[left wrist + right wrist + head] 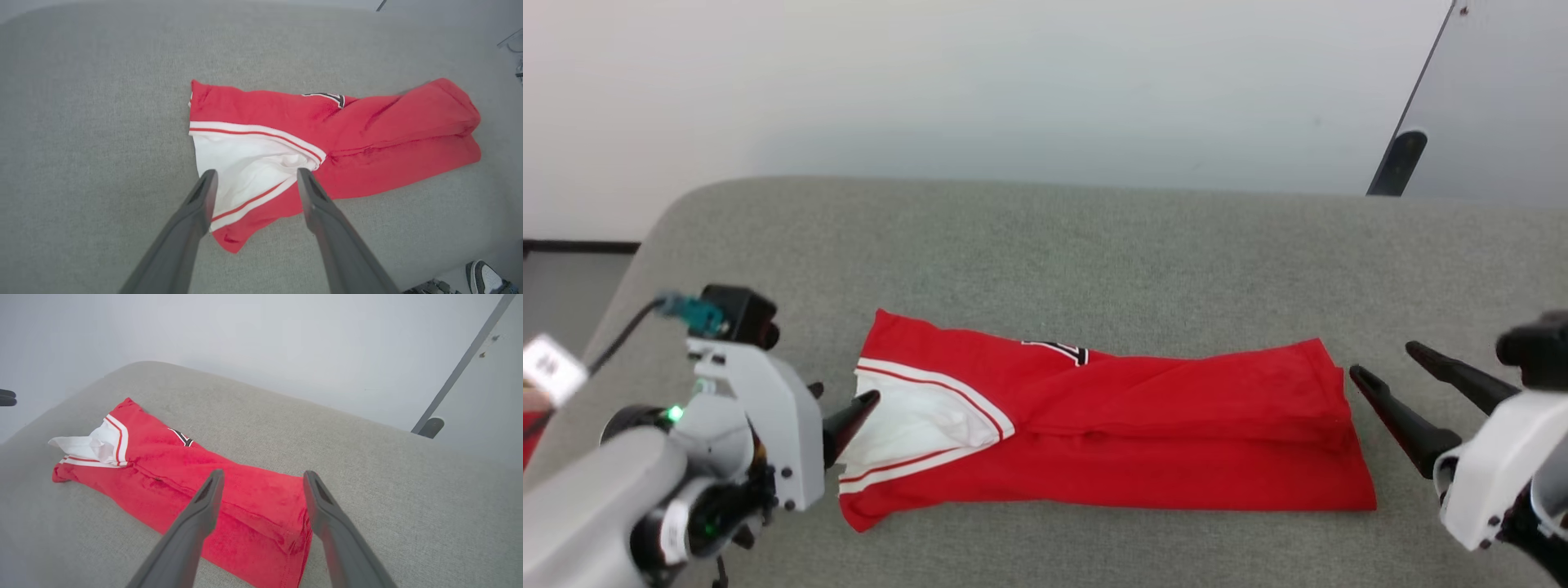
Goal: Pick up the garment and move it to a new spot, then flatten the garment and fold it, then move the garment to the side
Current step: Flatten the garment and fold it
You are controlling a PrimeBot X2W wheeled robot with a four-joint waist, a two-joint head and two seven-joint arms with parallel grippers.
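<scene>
Since the garment [1111, 433] lies folded into a long band across the middle of the surface [1094, 245], nearer its front edge, I'd judge the folding half done; next, an end must be pinched and carried over. Well above the table at opposite ends, the left tool [844, 394] and the right tool [1384, 359] point inward, spread wide, holding nothing.

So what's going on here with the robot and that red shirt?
A two-armed robot is folding a red jersey on a grey padded surface. The jersey lies folded lengthwise into a long strip. Both end effectors are open and hold nothing: the left end effector is at the white-sleeve end, and the right end effector is just off the hem end. It looks partway through the fold, with moving it aside not yet done.
</scene>
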